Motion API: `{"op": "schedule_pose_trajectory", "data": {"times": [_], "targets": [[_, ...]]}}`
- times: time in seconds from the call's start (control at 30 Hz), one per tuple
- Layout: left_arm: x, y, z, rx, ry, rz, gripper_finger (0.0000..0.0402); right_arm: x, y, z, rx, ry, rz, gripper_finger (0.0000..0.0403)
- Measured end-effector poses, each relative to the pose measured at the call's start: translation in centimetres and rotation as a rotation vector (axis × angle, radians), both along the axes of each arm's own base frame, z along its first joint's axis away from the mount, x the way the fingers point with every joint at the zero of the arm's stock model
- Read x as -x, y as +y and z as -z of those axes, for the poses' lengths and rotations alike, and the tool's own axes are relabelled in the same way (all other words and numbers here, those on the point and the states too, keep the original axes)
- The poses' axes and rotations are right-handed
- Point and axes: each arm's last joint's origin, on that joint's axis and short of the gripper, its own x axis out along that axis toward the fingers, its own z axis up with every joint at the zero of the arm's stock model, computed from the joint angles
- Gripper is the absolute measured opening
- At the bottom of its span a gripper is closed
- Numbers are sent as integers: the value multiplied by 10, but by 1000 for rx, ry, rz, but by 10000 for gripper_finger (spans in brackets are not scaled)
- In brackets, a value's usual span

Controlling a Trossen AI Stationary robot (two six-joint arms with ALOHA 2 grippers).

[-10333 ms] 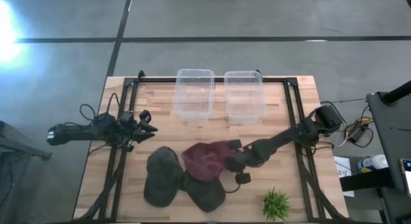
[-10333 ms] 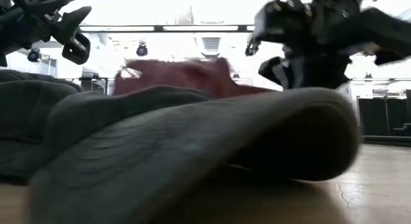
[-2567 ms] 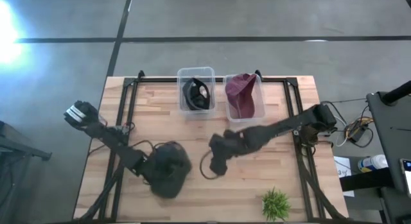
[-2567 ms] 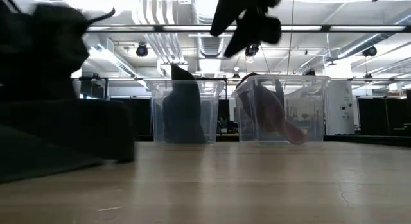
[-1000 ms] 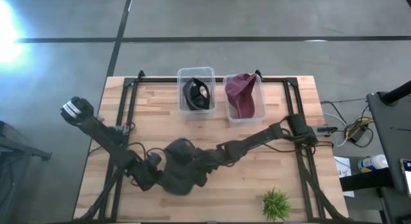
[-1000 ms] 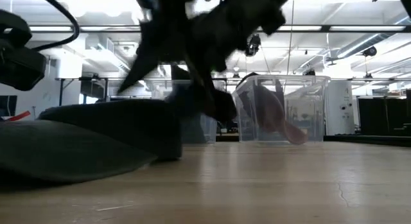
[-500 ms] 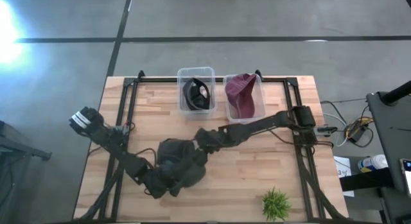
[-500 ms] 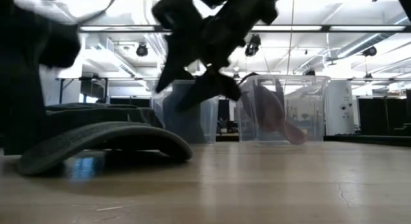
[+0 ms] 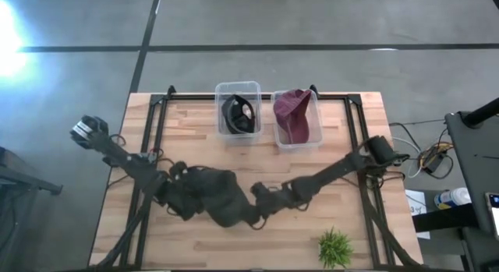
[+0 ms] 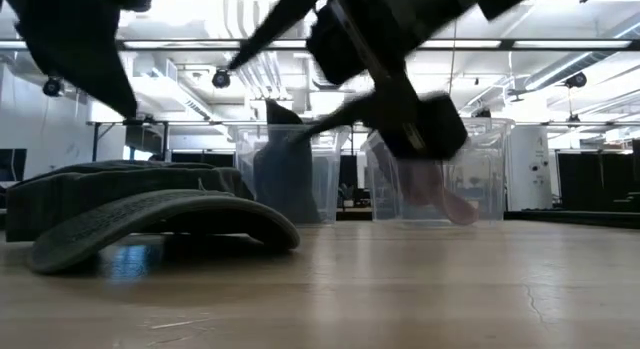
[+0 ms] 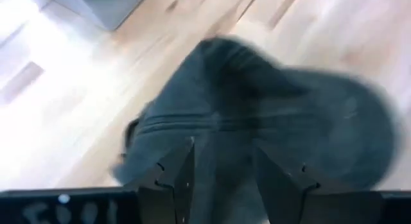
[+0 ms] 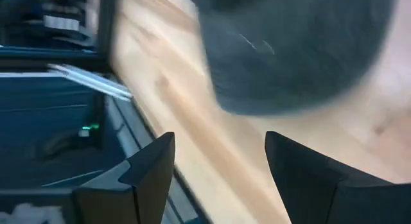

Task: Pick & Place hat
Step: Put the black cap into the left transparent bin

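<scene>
A dark grey hat (image 9: pixel 217 196) lies crown up on the table's near middle, its brim flat on the wood (image 10: pixel 165 217). My left gripper (image 9: pixel 179 192) is at the hat's left edge, open. In its wrist view the hat (image 11: pixel 276 115) lies just past the gripper (image 11: pixel 237 176). In the low view this gripper (image 10: pixel 85 49) hangs above the hat, apart from it. My right gripper (image 9: pixel 260 199) is at the hat's right edge, raised (image 10: pixel 415 119) and part open (image 12: pixel 221 169). The hat (image 12: pixel 295 51) lies beyond its fingers.
Two clear bins stand at the far edge. The left one (image 9: pixel 238 91) holds a dark hat and the right one (image 9: pixel 296 139) holds a maroon hat. A small green plant (image 9: pixel 335 247) sits near the right near corner. Bare wood lies between the bins and the hat.
My right gripper rose from the hat toward the far edge, then swung back toward the near edge and stands off the hat's right side. My left gripper moved from the hat's near-left side toward the far-left. The hat settled flat and has lain still for the last half-second.
</scene>
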Motion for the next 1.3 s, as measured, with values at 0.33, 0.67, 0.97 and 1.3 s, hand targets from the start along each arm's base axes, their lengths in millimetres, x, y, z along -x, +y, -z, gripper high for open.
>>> {"op": "schedule_pose_trajectory", "data": {"times": [0.33, 0.67, 0.97, 1.3], "targets": [[2, 31, 53, 78, 149, 95, 147, -15, 28, 27, -51, 48, 99, 237], [0, 17, 64, 336, 80, 167, 147, -41, 28, 51, -33, 34, 234, 237], [-4, 5, 55, 414, 20, 229, 147, -50, 12, 39, 59, -21, 311, 193], [-16, -6, 28, 408, -111, 251, 147, -50, 0, 19, 188, -59, 256, 22]]}}
